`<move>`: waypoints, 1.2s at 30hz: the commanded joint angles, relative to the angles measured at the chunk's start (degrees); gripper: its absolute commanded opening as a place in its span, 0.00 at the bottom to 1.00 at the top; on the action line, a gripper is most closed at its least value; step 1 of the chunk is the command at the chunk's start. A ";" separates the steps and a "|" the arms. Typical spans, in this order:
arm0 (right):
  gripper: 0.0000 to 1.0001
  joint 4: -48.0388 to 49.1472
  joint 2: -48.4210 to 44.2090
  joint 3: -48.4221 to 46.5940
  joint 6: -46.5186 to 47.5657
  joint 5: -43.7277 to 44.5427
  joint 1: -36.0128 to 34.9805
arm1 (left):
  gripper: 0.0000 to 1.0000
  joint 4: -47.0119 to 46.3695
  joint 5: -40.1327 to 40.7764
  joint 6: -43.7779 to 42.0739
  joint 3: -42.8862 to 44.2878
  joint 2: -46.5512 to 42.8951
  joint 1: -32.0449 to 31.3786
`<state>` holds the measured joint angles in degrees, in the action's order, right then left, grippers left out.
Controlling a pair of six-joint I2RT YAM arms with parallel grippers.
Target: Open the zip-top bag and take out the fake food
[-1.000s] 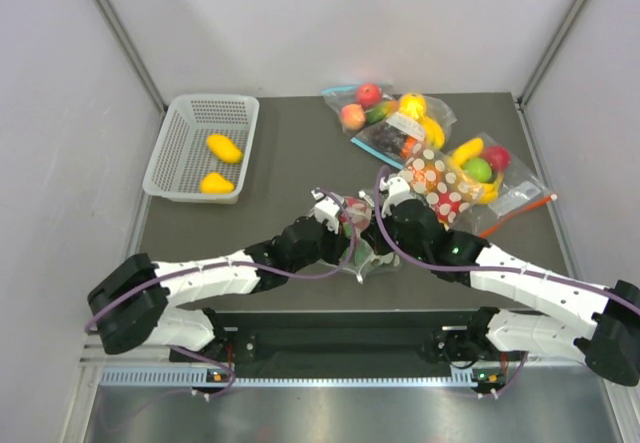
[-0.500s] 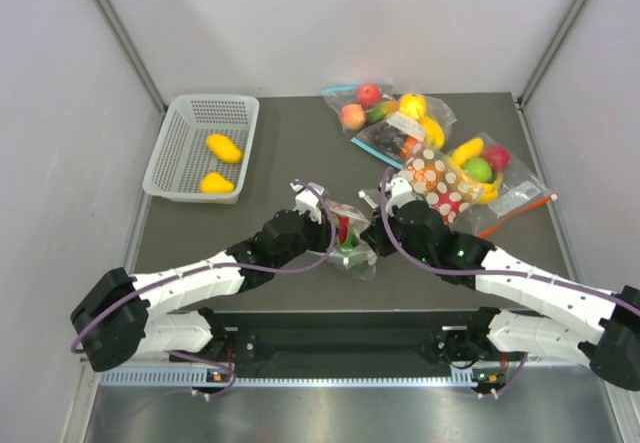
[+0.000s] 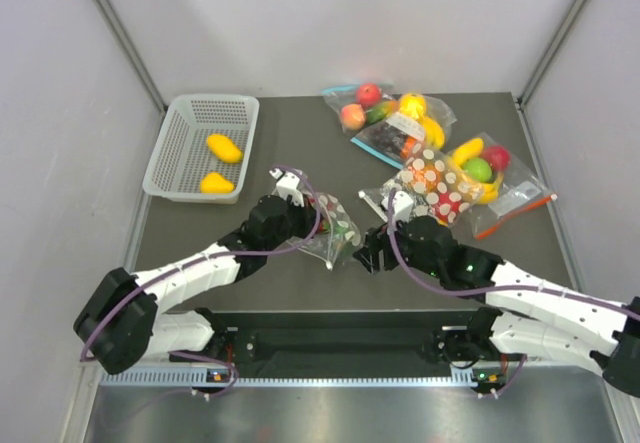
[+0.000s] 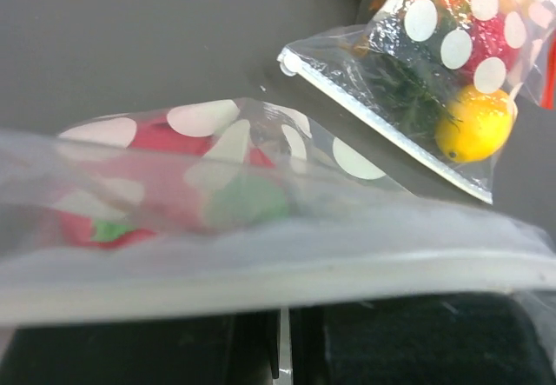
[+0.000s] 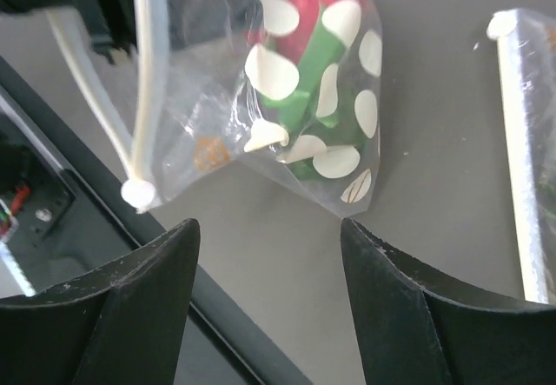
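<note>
**A:** anyone spot where the zip-top bag (image 3: 336,231) is at?

**B:** middle of the table (image 3: 300,143), toward the near edge; it's held by its zip strip; the left gripper (image 4: 283,341) has its jaws pinched together on that strip, and the dotted plastic sags away from it

**A:** and the right gripper (image 5: 268,237)?

**B:** fingers spread apart with nothing between them; it sits just beside the bag's lower corner; can't tell if it's touching

**A:** fake food out?

**B:** not yet; a red piece (image 5: 306,3) and a green piece (image 5: 300,98) show through the dots, inside the bag; two yellow pieces (image 3: 224,148) lie in the white basket (image 3: 170,168) off to the left; a second dotted bag (image 3: 435,188) lies to the right, near the right arm
</note>
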<state>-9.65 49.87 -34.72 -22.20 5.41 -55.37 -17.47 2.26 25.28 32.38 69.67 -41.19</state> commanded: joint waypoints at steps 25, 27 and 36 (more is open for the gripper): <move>0.19 29.95 17.19 8.43 13.67 -3.12 -0.70 | 0.00 -3.44 -20.37 9.26 2.69 -5.16 7.09; 0.04 29.60 16.32 8.79 13.58 -3.04 -0.70 | 0.00 -3.36 -20.72 8.91 2.86 -5.07 8.22; 0.00 25.47 14.12 10.55 11.74 3.37 -0.18 | 0.00 -2.83 -25.98 9.18 3.12 -5.69 12.71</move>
<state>16.08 65.21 -24.75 -9.21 5.34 -55.48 -14.11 -20.25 34.22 32.69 66.41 -29.87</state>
